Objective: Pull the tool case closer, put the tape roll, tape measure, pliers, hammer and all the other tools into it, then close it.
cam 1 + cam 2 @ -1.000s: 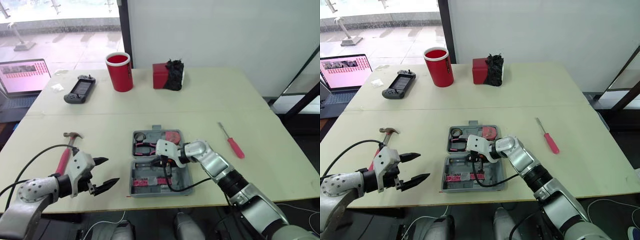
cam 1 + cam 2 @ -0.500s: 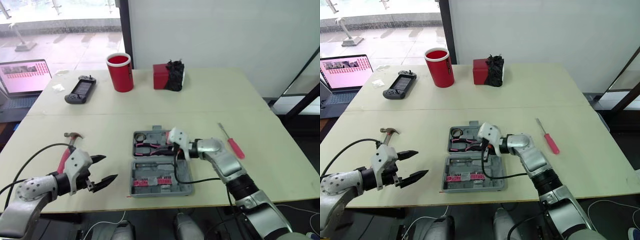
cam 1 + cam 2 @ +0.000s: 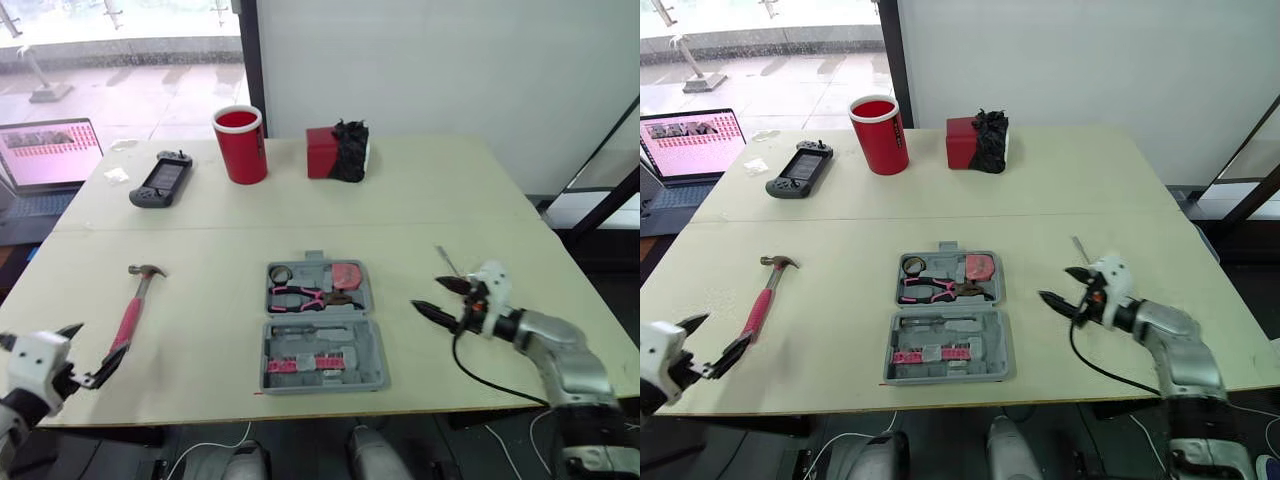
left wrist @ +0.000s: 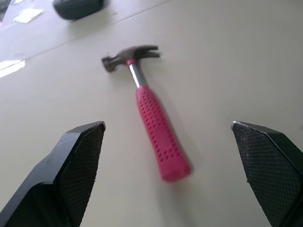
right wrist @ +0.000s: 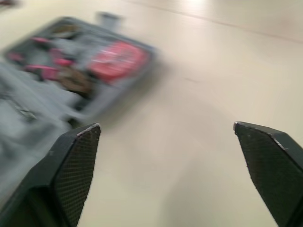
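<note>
The grey tool case (image 3: 372, 345) lies open at the table's middle. Its far half holds the tape roll (image 3: 280, 273), the pink-handled pliers (image 3: 303, 296) and the red tape measure (image 3: 347, 273). The near half carries a row of pink-held bits (image 3: 298, 365). My right gripper (image 3: 430, 295) hovers open to the right of the case, empty, fingers pointing at it. Behind it only the metal tip of the red screwdriver (image 3: 443, 259) shows. The hammer (image 3: 132, 308), pink grip and steel head, lies left of the case. My left gripper (image 3: 85, 353) is open just short of the handle's end (image 4: 163, 142).
At the back stand a red cup (image 3: 239, 143), a red box with a black bundle (image 3: 337, 151) and a dark handheld controller (image 3: 160, 181). A laptop (image 3: 50, 152) sits off the far left corner. The table's front edge (image 3: 330, 395) runs just below the case.
My right gripper has come out of the case, swung right and opened. My left gripper has drawn back to the near left corner, still open.
</note>
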Available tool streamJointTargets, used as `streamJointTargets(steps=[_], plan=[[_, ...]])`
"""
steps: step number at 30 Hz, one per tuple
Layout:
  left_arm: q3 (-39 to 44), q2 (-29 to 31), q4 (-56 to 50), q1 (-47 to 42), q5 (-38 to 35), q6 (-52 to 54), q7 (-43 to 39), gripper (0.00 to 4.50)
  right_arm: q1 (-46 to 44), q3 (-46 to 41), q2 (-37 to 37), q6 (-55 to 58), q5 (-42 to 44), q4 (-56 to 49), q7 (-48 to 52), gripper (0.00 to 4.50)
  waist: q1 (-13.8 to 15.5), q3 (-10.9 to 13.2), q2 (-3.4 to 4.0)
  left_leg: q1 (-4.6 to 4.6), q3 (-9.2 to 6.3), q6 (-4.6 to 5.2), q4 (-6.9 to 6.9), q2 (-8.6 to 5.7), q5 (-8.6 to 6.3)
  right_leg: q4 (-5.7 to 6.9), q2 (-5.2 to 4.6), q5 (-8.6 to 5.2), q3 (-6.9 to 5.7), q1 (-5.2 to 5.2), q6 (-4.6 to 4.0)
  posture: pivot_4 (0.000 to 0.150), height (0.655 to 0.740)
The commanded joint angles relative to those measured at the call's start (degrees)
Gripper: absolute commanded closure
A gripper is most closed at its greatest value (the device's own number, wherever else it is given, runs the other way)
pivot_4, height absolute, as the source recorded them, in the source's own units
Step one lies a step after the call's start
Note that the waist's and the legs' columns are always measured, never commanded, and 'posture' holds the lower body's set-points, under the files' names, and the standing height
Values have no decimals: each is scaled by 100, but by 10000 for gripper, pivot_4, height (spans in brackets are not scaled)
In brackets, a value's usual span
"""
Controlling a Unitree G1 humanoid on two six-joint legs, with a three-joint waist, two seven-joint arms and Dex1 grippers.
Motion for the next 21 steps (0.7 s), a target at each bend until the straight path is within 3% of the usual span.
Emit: streamJointTargets(steps=[1, 7, 21], plan=[[391, -47, 7, 265, -247, -170, -30, 0, 147, -740, -101, -404, 321, 394, -202, 200, -1, 0, -4, 0, 0, 0, 0, 0, 0, -1, 0, -1, 0, 0, 0, 1500, 7272], [517, -124, 124, 389, -388, -88, 42, 0, 349, -1078, -4, -860, 430, 870, -433, 200, -19, 0, -4, 3, 2, -1, -1, 0, -1, -3, 0, 0, 2, -1, -2, 1500, 7272], [356, -133, -384, 282, -474, 166, 176, 0, 395, -745, 218, -746, 713, 200, -367, 200, -19, 1, -4, 3, 4, -1, -2, 0, -1, -4, -1, 0, 4, 0, -2, 1500, 7272]])
